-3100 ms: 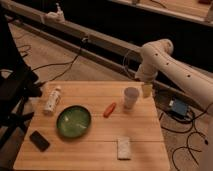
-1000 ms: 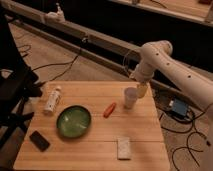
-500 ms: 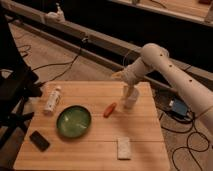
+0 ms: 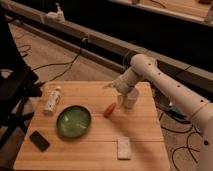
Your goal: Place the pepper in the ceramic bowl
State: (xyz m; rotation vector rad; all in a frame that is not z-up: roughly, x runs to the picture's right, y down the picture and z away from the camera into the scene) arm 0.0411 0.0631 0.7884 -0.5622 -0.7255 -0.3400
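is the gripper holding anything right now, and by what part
Nothing is held, it seems: the gripper hangs beside the white cup, well clear of the pepper, which lies on the table.

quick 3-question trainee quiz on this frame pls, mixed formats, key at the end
1. True or false: the pepper already lies inside the ceramic bowl.
2. Which thing stands closest to the end effector? A) white cup B) black phone C) white bottle
3. Fill in: the pepper lies on the table between the ceramic bowl and the ____.
Key: 1 false; 2 A; 3 white cup.
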